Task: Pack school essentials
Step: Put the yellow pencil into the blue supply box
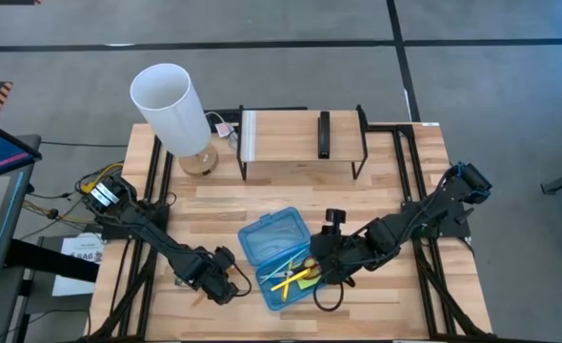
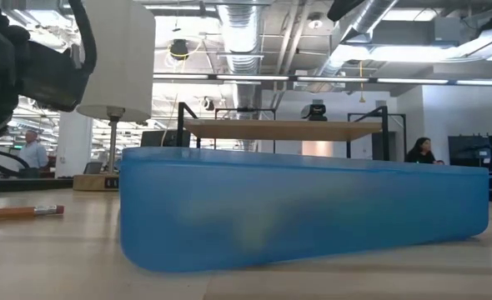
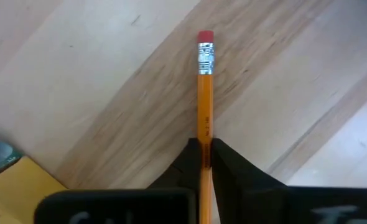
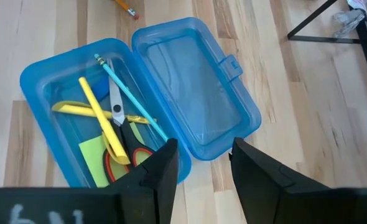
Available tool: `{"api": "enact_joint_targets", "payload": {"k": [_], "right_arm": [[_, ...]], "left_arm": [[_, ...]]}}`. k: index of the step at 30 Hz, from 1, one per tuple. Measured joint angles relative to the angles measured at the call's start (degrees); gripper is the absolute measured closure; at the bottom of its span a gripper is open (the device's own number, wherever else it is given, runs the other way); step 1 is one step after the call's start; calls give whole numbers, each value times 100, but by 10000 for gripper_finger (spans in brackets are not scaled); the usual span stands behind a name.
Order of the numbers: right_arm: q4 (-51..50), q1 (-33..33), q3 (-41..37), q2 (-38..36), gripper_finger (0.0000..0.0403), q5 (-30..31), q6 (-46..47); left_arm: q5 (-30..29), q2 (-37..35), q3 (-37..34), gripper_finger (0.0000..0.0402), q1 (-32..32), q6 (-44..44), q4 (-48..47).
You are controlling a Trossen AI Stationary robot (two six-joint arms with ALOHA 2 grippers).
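Note:
The blue translucent case lies open on the table, its lid flat beside the tray. Inside the tray are yellow pens or highlighters, a teal pencil, red-handled scissors and a lime-green sticky-note pad. My left gripper is left of the case, shut on an orange pencil. My right gripper hangs open over the case's right edge, touching nothing. I cannot make out the crayon box or the eraser. My left gripper pinches the orange pencil's shaft between its two fingers. The pencil runs along the fingers, and its eraser end sticks out past the tips. In the low view the pencil lies level at table height; lifted or resting, I cannot tell.
A lamp with a white shade stands at the far left. A black-framed wooden shelf with a dark object on it stands at the far edge. People sit in the room beyond. Bare wood lies near the table's front.

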Motion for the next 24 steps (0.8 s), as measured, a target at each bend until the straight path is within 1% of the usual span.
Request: {"api": "enact_joint_targets", "payload": {"k": [5,8,15,20,24], "right_arm": [[-87,0,2,0,236,-3,0],[-102,0,2,0,238,-3,2],[-111,0,2,0,236,-3,0],[-375,-29,29,-22,238,-1,-2],[-905,-55,302,-25,238,10,33]], "left_arm": [[-6,-103,220,400,-2,88,-271],[-3,-110,481,401,-31,151,-655],[-103,-130,1023,401,-48,461,-982],[-352,-138,1565,401,13,1118,-1064],[-517,-113,1955,401,317,1898,-941]]}}
